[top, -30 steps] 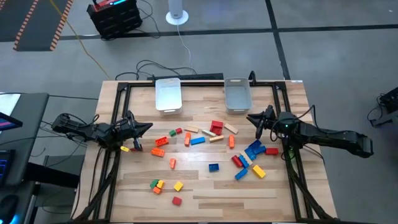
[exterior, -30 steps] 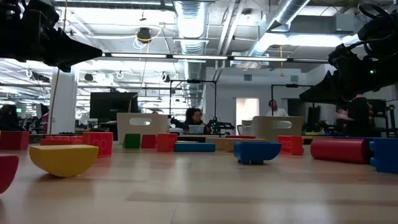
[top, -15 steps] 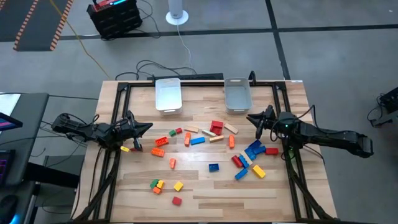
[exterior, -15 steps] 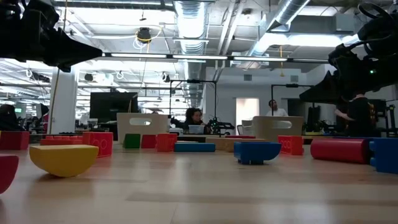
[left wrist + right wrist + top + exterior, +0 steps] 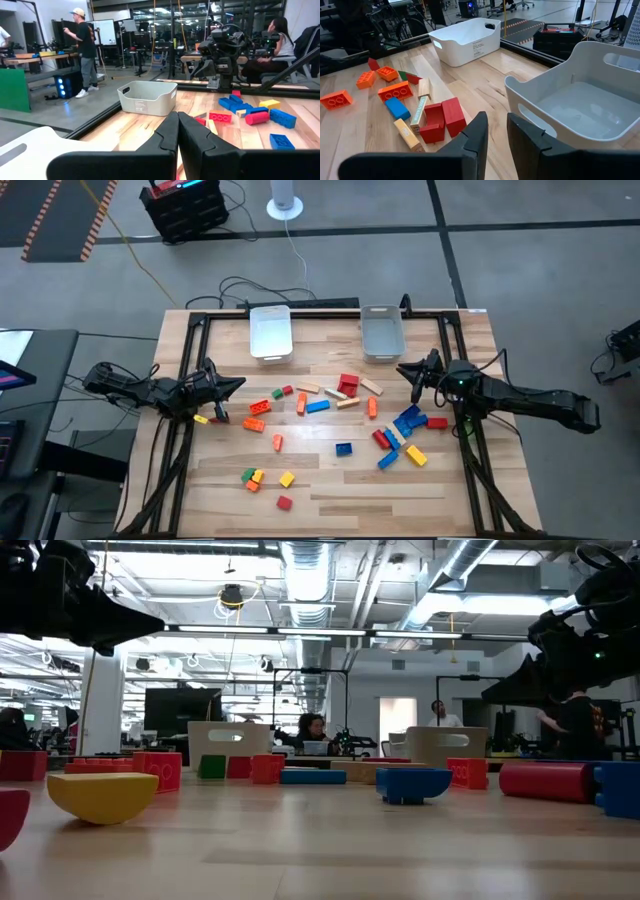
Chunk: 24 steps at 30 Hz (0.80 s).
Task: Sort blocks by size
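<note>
The blocks lie scattered over the middle of the wooden table: red ones (image 5: 347,385), a blue cluster (image 5: 407,420), orange ones (image 5: 257,423) and a yellow one (image 5: 287,478) toward the near edge. My left gripper (image 5: 238,383) hovers at the table's left side, shut and empty (image 5: 177,135). My right gripper (image 5: 404,368) hovers at the right side, near the right bin, its fingers a narrow gap apart and empty (image 5: 496,135). Red blocks (image 5: 442,119) lie on the table ahead of it.
Two pale plastic bins stand at the table's far edge, one left of centre (image 5: 270,332) and one right of centre (image 5: 381,333). A dark frame (image 5: 190,330) runs along the table's sides. People show in the room beyond (image 5: 85,45).
</note>
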Tool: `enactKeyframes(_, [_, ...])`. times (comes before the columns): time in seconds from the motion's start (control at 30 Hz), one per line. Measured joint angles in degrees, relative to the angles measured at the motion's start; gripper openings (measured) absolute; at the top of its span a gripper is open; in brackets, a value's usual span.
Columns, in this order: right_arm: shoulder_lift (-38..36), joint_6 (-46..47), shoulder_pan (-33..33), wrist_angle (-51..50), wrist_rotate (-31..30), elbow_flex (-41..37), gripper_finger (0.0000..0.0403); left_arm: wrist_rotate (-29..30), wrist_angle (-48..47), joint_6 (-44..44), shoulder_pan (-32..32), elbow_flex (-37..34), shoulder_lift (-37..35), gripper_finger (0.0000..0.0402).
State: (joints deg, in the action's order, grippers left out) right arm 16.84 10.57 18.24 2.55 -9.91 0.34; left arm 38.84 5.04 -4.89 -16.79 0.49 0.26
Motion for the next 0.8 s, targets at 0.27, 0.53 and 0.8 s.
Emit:
enactKeyframes(0.27, [0.0, 0.0, 0.0, 0.0, 0.0, 0.0, 0.0101, 0.0, 0.0, 0.0, 0.0, 0.0, 0.0, 0.0002])
enactKeyframes(0.53, [0.0, 0.0, 0.0, 0.0, 0.0, 0.0, 0.0101, 0.0, 0.0, 0.0, 0.0, 0.0, 0.0, 0.0002])
enactKeyframes(0.8, [0.0, 0.0, 0.0, 0.0, 0.0, 0.0, 0.0101, 0.0, 0.0, 15.0, 0.0, 0.0, 0.0, 0.0002])
